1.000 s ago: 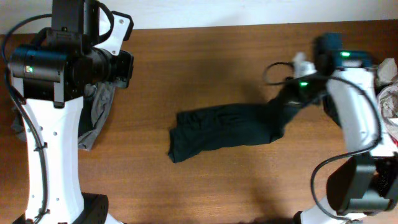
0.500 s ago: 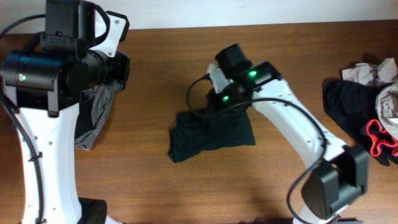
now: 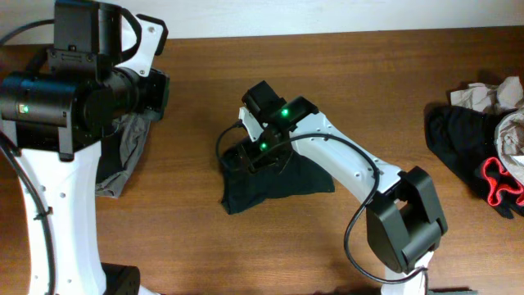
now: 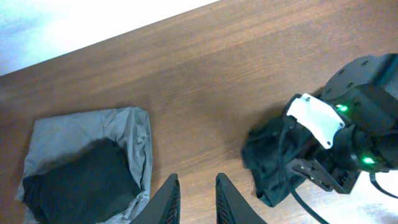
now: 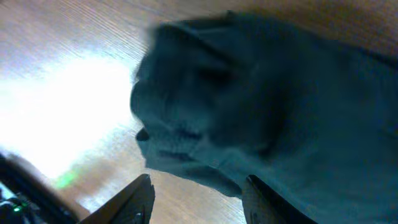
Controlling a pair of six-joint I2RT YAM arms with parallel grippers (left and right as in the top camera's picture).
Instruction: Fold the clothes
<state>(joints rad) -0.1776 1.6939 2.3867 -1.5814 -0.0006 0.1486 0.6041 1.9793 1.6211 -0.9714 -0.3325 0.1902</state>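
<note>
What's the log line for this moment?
stage: folding | right claw: open over shirt | left claw: open, empty | shirt: bunched

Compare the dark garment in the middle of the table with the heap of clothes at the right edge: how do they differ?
The dark garment is gathered into one compact bundle; the heap is several pieces crumpled together. The dark garment is one colour throughout; the heap mixes black, beige and red trim. The dark garment lies mid-table; the heap sits at its right edge. Both are soft cloth on the wooden table.
</note>
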